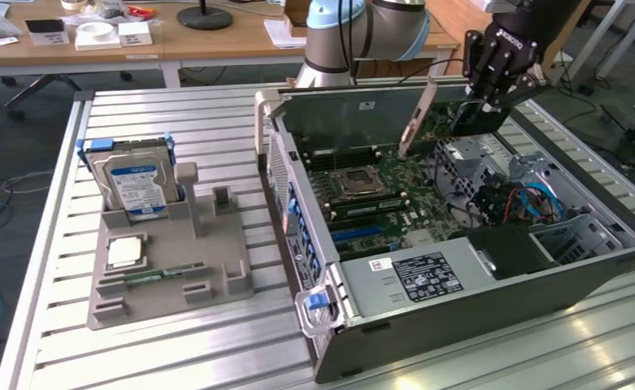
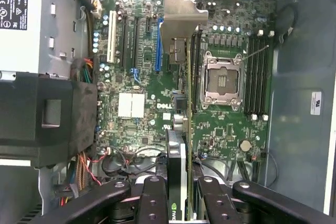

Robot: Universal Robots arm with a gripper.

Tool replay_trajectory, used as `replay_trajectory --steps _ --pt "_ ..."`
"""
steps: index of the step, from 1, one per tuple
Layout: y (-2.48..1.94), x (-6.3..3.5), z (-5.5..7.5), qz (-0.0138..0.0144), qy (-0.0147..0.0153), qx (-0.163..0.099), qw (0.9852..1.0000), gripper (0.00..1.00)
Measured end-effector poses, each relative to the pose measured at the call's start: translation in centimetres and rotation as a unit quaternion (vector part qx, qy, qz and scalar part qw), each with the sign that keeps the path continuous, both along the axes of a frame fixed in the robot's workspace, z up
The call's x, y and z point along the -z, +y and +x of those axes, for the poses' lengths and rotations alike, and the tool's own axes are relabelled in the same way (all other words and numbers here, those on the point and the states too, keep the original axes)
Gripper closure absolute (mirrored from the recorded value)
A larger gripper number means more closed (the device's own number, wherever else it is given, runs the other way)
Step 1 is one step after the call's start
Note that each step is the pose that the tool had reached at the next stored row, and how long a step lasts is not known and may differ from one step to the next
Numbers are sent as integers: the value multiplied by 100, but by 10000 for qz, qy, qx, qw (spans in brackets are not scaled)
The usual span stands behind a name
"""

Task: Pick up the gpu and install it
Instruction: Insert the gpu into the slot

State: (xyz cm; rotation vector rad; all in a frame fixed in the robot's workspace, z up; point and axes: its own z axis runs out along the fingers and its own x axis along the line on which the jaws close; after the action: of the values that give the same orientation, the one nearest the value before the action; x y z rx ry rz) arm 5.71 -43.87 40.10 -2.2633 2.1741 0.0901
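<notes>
My gripper [image 1: 489,101] hangs over the far right part of the open computer case [image 1: 458,325], shut on the gpu [image 1: 471,120]. The card is held on edge above the motherboard [image 1: 388,203], its silvery end bracket [image 1: 416,122] slanting down toward the board. In the wrist view the gpu [image 2: 177,150] runs edge-on away from my gripper [image 2: 177,190], between black fingers [image 2: 152,198]. Its bracket [image 2: 181,17] lies over the area between the blue expansion slot [image 2: 158,45] and the processor socket [image 2: 220,80]. The card is clear of the board.
On the exterior view's left, a grey holder [image 1: 203,276] carries a silver hard drive [image 1: 138,183], a processor chip [image 1: 125,252] and a green RAM stick [image 1: 163,274]. Inside the case sit a power supply [image 1: 426,276], a drive cage [image 1: 480,162] and loose cables [image 1: 524,203]. Desks stand behind the table.
</notes>
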Motion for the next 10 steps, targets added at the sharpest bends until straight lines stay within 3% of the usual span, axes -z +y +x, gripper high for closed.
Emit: replay_trajectory --steps 1,2,4,5,6,7,10 --pt "0 1 -2 0 -16 -2 10000 73" --pt "1 2 -7 -1 -67 -4 10000 73" --pt "0 6 -22 0 -222 -8 9998 73" --pt "0 8 -30 0 -286 -10 9996 73" --pt "0 10 -42 1 -328 -11 9995 73" --pt "0 13 -58 1 -346 -11 9994 73" --pt "0 25 -96 0 -349 1 9994 73"
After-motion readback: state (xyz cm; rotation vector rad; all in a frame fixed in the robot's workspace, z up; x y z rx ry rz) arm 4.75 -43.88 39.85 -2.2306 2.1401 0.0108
